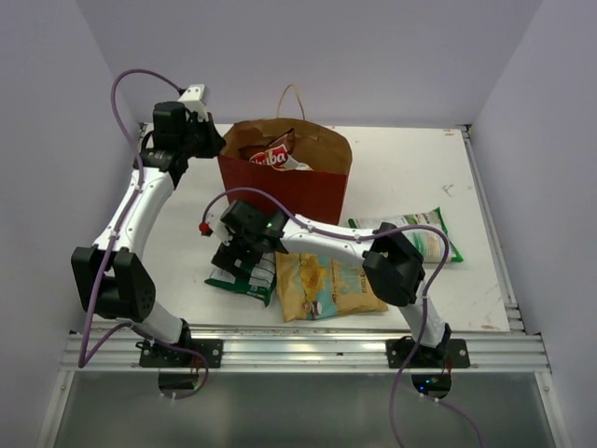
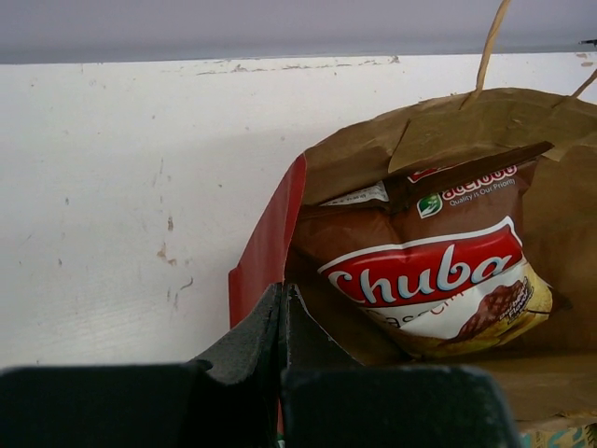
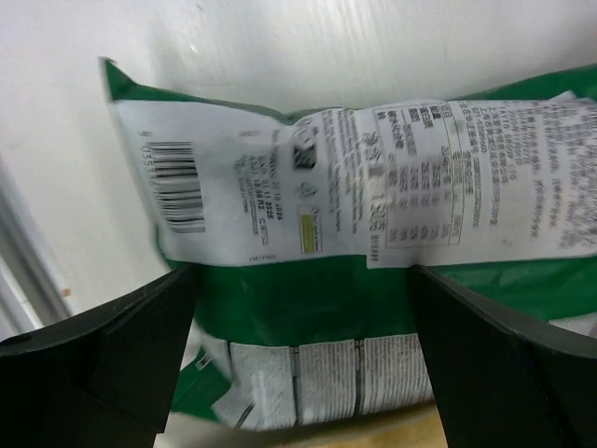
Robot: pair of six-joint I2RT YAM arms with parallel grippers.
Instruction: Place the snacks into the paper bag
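Right wrist: right gripper spread wide astride green-white packet, not gripping; left gripper pinches paper bag left rim. Next I must close, then lift.

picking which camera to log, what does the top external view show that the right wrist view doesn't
Only top external: the paper bag with the dark cassava packet inside, the left gripper at its rim, the tan-yellow packet and the pale white-green packet. Only right wrist: the barcode and fine print on the back of the green-white packet. Both: that green-white packet lying on the table, with the right gripper open over it.
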